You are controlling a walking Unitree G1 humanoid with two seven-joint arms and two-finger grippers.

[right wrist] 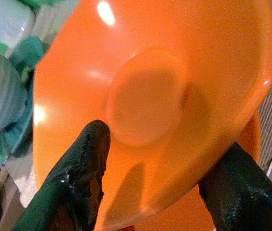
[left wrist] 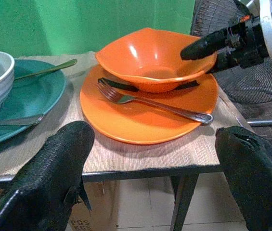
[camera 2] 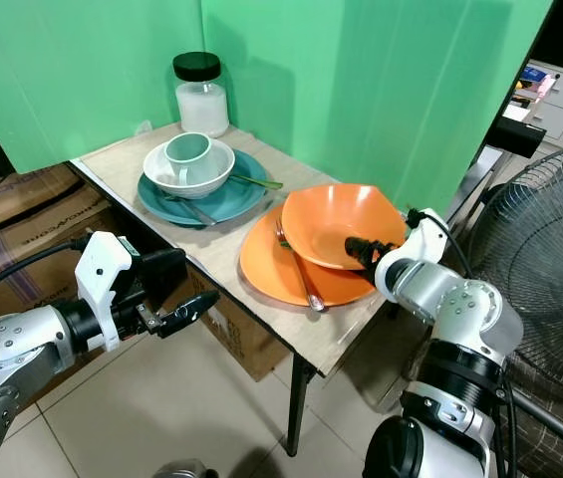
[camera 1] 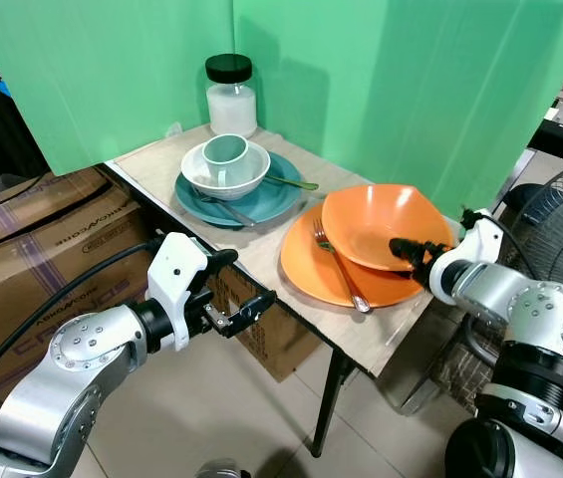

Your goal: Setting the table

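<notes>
right gripper (camera 1: 408, 250) is pinching the orange bowl (camera 1: 381, 224) by its rim, bowl sitting on the orange plate (camera 1: 311, 269) beside a fork (camera 1: 339, 265). left gripper (camera 1: 244, 295) is hovering off the table (camera 1: 261, 234) edge, fingers spread wide, holding nothing.

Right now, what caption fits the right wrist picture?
Right gripper straddling the rim of the glossy orange plastic bowl, one black finger inside, one beneath.

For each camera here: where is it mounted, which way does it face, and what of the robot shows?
Head stereo pair: looks forward and down at the table; left gripper off its edge, right gripper at the orange bowl.
Left wrist: beyond the edge, facing fork and orange plate between open fingers.
Right wrist: over the bowl's inside, fingers straddling its rim.
All share the bowl.
</notes>
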